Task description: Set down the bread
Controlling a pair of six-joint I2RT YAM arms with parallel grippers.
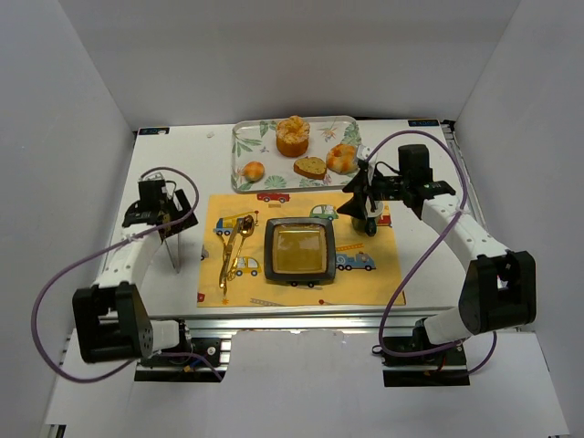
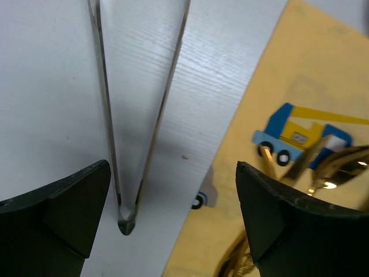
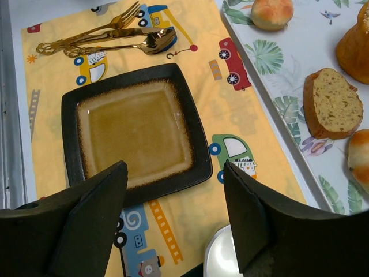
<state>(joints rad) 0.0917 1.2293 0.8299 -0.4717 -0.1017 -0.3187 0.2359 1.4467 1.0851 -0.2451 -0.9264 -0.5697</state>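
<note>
The bread (image 1: 293, 135), a tall orange-brown bun with a lumpy top, stands at the back of the leaf-patterned tray (image 1: 245, 137). Only its edge shows in the right wrist view (image 3: 354, 43). A dark square plate (image 1: 298, 251) with an amber middle lies empty on the yellow placemat (image 1: 383, 283); it also shows in the right wrist view (image 3: 135, 133). My right gripper (image 1: 358, 206) is open and empty above the mat, right of the plate and in front of the tray (image 3: 176, 190). My left gripper (image 1: 166, 228) is open and empty over metal tongs (image 2: 138, 115) left of the mat.
The tray also holds a bread slice (image 3: 331, 104), a knotted golden roll (image 1: 342, 158) and a small round roll (image 3: 271, 12). Gold cutlery (image 1: 233, 248) lies on the mat left of the plate. A white round object (image 3: 222, 257) sits under my right gripper. White walls enclose the table.
</note>
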